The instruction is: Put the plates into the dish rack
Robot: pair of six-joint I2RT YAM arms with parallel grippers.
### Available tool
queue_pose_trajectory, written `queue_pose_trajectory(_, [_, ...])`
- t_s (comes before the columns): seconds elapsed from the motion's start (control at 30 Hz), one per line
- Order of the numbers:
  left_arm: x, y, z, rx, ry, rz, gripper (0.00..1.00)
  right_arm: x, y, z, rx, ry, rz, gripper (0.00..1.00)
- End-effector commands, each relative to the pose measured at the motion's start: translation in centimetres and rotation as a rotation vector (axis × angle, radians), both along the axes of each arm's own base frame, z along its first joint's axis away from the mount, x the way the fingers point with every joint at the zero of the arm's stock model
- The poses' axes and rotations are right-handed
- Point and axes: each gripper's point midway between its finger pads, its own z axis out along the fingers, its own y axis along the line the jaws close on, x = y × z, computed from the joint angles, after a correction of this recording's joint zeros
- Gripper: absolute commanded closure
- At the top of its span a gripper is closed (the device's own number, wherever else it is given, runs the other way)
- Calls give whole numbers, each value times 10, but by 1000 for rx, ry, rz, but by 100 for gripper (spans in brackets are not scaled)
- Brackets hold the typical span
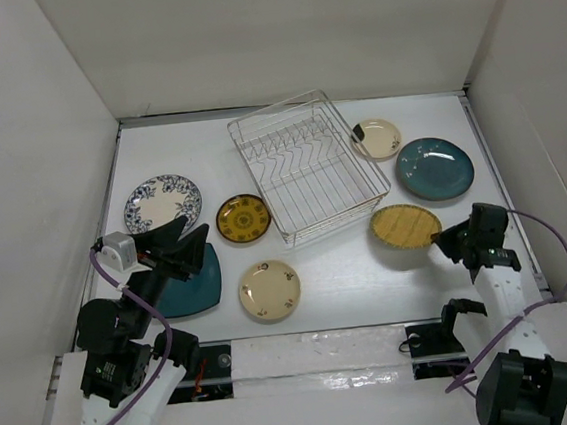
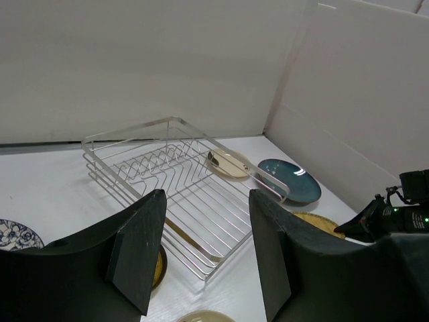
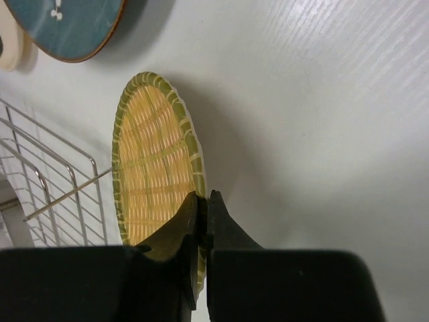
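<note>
1. The dish rack [image 1: 305,170] sits in the middle of the white table [image 1: 351,286], turned at an angle to its edges.
2. All 7 plates but the tan grid one lie flat on the table outside the rack.
3. Left of the rack are the blue-white floral plate [image 1: 162,202] and the yellow patterned plate [image 1: 243,218], the yellow one just beside the rack's near left corner.
4. Nearer the arms lie the squarish dark teal plate [image 1: 202,281] and a cream plate [image 1: 269,290], side by side.
5. At the rack's far right side is the small cream plate [image 1: 376,138], right against the wire rim; the round teal plate [image 1: 434,168] lies near it.
6. The tan grid plate [image 3: 151,174] is held up, tilted, just beside the rack's near right corner.
7. The right gripper [image 3: 203,204] is clenched on the near rim of the tan grid plate, 1 finger over the plate's face and 1 outside the edge.
8. The left gripper [image 1: 188,240] is released, its 2 fingers spread with nothing between them, and it hangs above the far edge of the squarish dark teal plate, facing the rack.
</note>
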Motion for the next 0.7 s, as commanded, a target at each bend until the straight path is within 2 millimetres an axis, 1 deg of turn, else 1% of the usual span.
queue_pose_trajectory(0.0, [-8,-2,16,-21,-61,-25,51,-17,5,0,-27,84,34,100])
queue_pose_trajectory(0.03, [-7,-2,16,-20,-60,-25,51,-12,2,14,-47,54,35,100])
queue_pose_trajectory(0.1, [-7,-2,16,-22,-59,-24,51,-12,-1,27,-99,53,61,100])
queue_pose_trajectory(0.13, [-6,-2,15,-19,-57,-25,51,-4,-3,48,-121,12,70,100])
queue_pose_trajectory(0.17, [-6,-2,15,-20,-57,-24,51,-6,-13,55,-192,22,58,100])
queue_pose_trajectory(0.23, [-6,-2,16,-20,-58,-25,51,1,-17,80,-248,-23,75,100])
queue_pose_trajectory(0.27, [-6,-2,15,-20,-57,-24,51,8,-21,105,-283,-76,73,100])
queue_pose_trajectory(0.33, [-6,-2,15,-19,-54,-22,51,14,-26,132,-347,-121,95,100])
queue_pose_trajectory(0.37, [-5,-2,14,-18,-51,-21,51,19,-26,165,-379,-187,98,100])
queue_pose_trajectory(0.47, [-3,-1,13,-14,-43,-12,51,24,-22,211,-462,-268,135,100])
queue_pose_trajectory(0.5, [-2,-1,12,-13,-38,-11,51,27,-21,243,-502,-328,145,100])
queue_pose_trajectory(0.53, [-1,-1,12,-13,-37,-5,51,28,-19,257,-516,-352,157,100])
queue_pose_trajectory(0.57, [-1,-1,12,-12,-35,-5,51,32,-10,272,-525,-390,190,100])
queue_pose_trajectory(0.6, [0,-1,10,-10,-29,-3,51,35,-4,299,-549,-455,215,100])
queue_pose_trajectory(0.63, [1,-1,9,-8,-25,-3,51,47,4,304,-550,-465,254,100])
queue_pose_trajectory(0.67, [2,-1,10,-7,-24,-1,51,58,23,317,-551,-521,319,100])
